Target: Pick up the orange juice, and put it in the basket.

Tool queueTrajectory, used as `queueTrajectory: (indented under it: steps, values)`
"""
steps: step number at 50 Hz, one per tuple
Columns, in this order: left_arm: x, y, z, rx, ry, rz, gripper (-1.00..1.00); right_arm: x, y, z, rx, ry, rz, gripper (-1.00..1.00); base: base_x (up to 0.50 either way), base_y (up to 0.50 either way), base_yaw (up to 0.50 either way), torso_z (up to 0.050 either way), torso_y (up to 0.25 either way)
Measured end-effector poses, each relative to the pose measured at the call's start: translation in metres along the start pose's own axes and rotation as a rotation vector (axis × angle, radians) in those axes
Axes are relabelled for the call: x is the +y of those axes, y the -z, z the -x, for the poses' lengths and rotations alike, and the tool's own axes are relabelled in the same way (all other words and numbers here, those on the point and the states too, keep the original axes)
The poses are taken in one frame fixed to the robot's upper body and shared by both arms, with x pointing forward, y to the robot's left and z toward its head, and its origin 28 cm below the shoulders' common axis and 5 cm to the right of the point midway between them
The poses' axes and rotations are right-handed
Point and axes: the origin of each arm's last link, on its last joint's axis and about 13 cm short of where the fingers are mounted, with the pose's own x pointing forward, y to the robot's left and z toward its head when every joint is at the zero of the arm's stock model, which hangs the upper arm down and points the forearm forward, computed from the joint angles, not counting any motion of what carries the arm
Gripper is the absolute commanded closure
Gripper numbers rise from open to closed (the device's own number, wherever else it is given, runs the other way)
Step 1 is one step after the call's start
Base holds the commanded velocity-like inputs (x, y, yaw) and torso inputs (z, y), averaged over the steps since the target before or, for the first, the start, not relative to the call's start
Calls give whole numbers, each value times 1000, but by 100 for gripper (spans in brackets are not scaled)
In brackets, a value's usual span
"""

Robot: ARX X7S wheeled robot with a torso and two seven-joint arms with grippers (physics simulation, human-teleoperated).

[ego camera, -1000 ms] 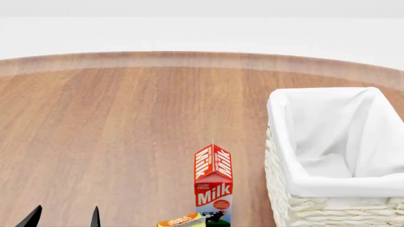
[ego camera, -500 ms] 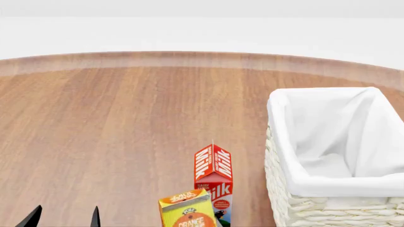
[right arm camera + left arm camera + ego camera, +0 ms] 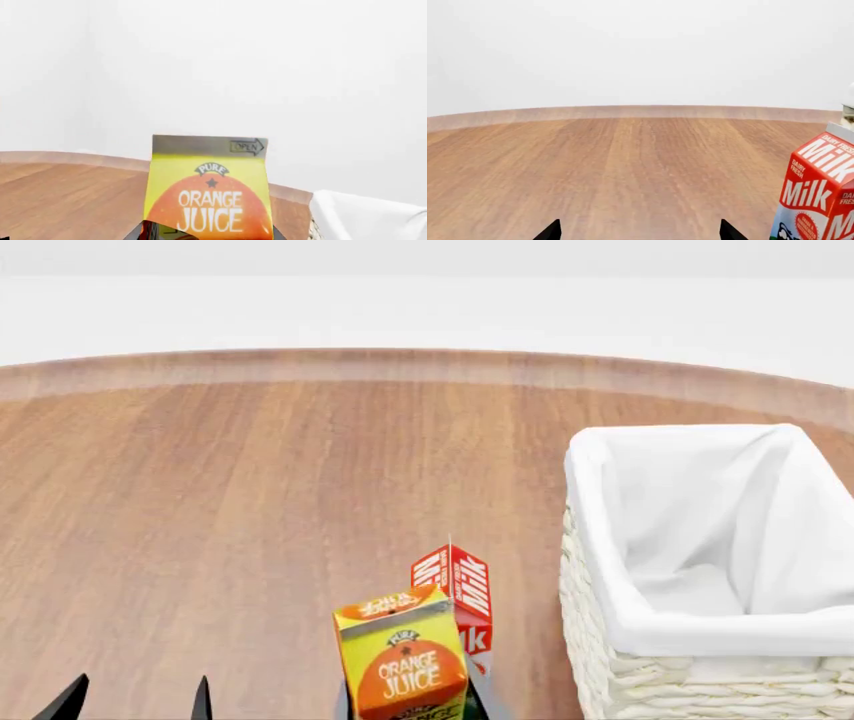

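The orange juice (image 3: pixel 400 660), a yellow carton with an orange circle, hangs upright above the table at the bottom middle of the head view, in front of the milk carton. My right gripper (image 3: pixel 407 712) is shut on its lower part, with dark fingers showing on either side. In the right wrist view the orange juice (image 3: pixel 208 195) fills the centre and my right gripper (image 3: pixel 208 234) holds its base. The basket (image 3: pixel 587 540), white wicker with a cloth liner, stands to the right of the carton. My left gripper (image 3: pixel 134 698) is open and holds nothing, low at the left.
A red-and-white milk carton (image 3: pixel 461 585) stands upright just behind the juice and left of the basket; it also shows as the milk carton (image 3: pixel 820 195) beside my left gripper (image 3: pixel 639 232). The basket's liner (image 3: pixel 363 215) lies close to the held carton. The round wooden table (image 3: pixel 267 490) stretches away to the left.
The orange juice has risen steadily into the head view, from only its top showing to most of its front face. The left gripper, milk carton and basket have not moved.
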Motion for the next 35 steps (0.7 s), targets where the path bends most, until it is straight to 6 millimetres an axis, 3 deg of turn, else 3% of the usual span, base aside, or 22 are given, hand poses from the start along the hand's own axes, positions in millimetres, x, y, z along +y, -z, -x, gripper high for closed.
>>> queueTrajectory:
  steps: [35]
  values:
    - [0, 0, 0, 0, -1, 0, -100, -12, -44, -15, -105, 39, 35, 100, 0, 0, 0, 0, 1]
